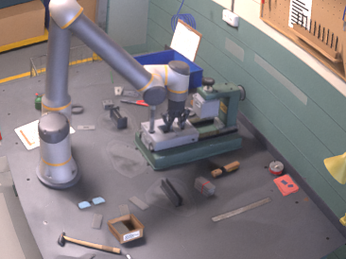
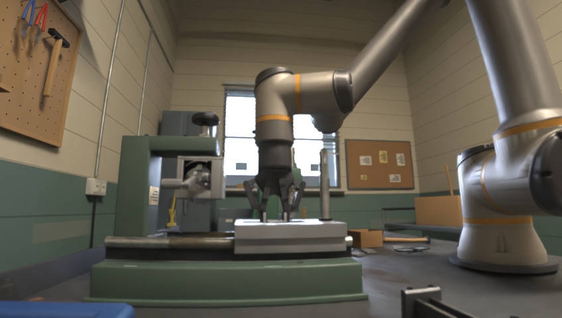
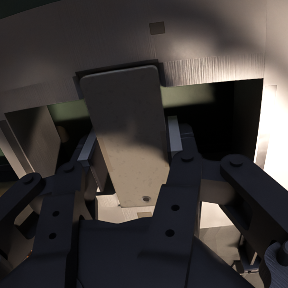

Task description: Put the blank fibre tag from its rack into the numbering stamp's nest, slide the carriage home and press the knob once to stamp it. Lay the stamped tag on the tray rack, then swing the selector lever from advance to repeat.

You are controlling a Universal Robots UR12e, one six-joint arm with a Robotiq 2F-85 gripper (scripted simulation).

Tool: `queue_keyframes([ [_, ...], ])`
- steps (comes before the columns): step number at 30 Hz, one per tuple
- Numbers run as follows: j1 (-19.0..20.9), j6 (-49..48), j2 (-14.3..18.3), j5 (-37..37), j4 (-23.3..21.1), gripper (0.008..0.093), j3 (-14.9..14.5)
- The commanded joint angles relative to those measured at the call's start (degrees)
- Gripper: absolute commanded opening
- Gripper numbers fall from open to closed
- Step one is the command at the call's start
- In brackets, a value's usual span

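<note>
My gripper [image 2: 274, 216] points straight down over the grey carriage [image 2: 290, 235] of the green numbering stamp [image 1: 194, 130], with its fingertips at the carriage's top. The blank fibre tag [image 3: 127, 129], a pale grey strip with rounded corners and a small hole at its near end, is loose between my opened fingers [image 3: 129, 150] and lies flat in the dark nest recess. The carriage sits out at the near end of its rail, away from the stamp head [image 2: 199, 177]. The black knob [image 2: 205, 119] stands on top of the head, and the selector lever [image 2: 173, 183] juts from its side.
A thin upright post [image 2: 324, 185] rises from the carriage just beside my fingers. On the bench lie two dark racks [image 1: 171, 191] [image 1: 118, 117], a steel rule [image 1: 241, 209], a small box [image 1: 125, 228], a hammer [image 1: 87, 243] and a blue bin [image 1: 170, 64].
</note>
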Motion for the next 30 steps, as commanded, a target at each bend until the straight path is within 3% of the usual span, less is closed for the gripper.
queue_keyframes([
  [1,0.0,0.0,0.0,0.0,0.0,0.022,0.0],
  [21,0.0,0.0,0.0,0.0,0.0,0.062,0.0],
  [30,0.0,0.0,0.0,0.0,0.0,0.063,0.0],
])
